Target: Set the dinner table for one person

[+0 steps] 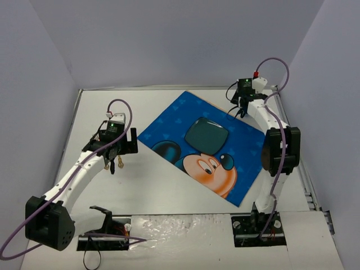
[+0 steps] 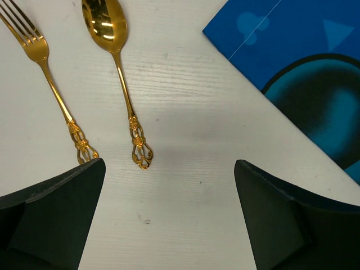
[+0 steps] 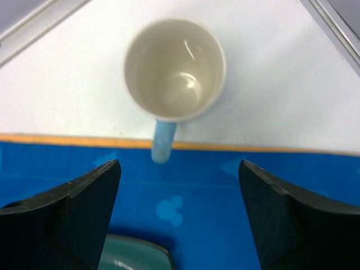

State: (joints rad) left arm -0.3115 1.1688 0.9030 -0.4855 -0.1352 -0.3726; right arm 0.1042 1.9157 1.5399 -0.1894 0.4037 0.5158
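- Left wrist view: a gold fork [image 2: 48, 79] and gold spoon [image 2: 121, 73] lie side by side on the white worktop [image 2: 185, 140], handles pointing toward the left gripper [image 2: 169, 185], which hovers spread wide and empty.
- Centre, from the top camera: a dark teal plate [image 1: 207, 134] sits on the blue Mickey Mouse placemat [image 1: 169, 121], laid askew on the worktop.
- Right wrist view: the right gripper [image 3: 179, 174] hangs spread and empty just short of a pale mug [image 3: 174, 67], upright on the worktop just past the placemat's orange edge, its blue handle reaching over that edge.
- Likely step: taking the mug. It would go best with one finger inside the rim, away from the handle, a firm pinch, a straight lift, and a set-down clear of the plate.
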